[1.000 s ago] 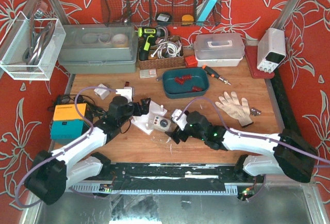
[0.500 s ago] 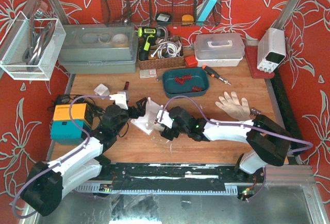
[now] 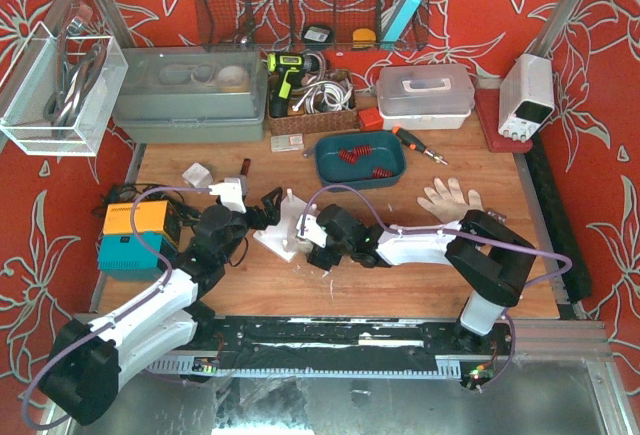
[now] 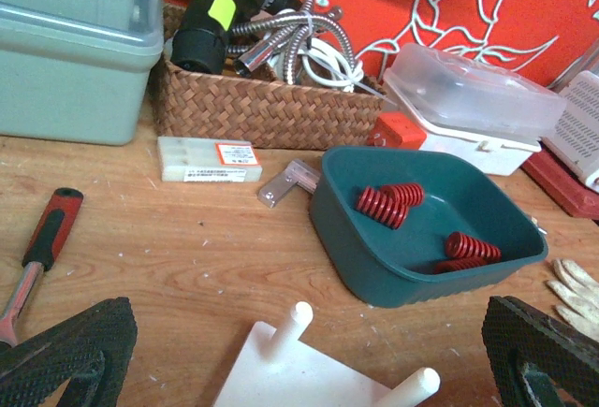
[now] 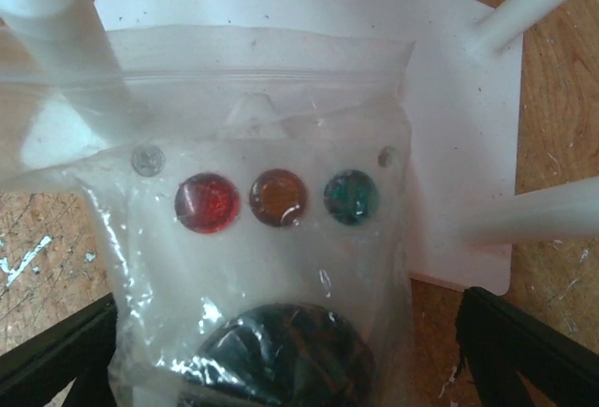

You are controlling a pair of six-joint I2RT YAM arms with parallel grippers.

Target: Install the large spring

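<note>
Red springs point(image 4: 388, 204) lie in a teal tray point(image 4: 346, 239), also seen from above point(image 3: 392, 170). A white base plate point(image 3: 284, 230) with upright pegs point(image 4: 288, 325) lies on the table between both grippers. My left gripper point(image 4: 309, 346) is wide open and empty, high over the plate's near-left edge point(image 3: 268, 207), facing the tray. My right gripper point(image 5: 281, 356) is open at the plate's right side point(image 3: 312, 238), its fingers point(image 5: 524, 351) straddling a clear bag point(image 5: 262, 239) that holds a white box with red, orange and green buttons and a black knob.
A wicker basket point(image 4: 262, 108) with a drill and hoses, a grey bin point(image 4: 75, 51) and a lidded clear box point(image 4: 477, 98) stand behind the tray. A red-handled screwdriver point(image 4: 42, 239) lies at the left. A work glove point(image 3: 452, 203) lies at the right, an orange-teal box point(image 3: 132, 235) at the left.
My right gripper has moved left onto the bagged button box at the plate. My left gripper has shifted slightly up and left beside the plate.
</note>
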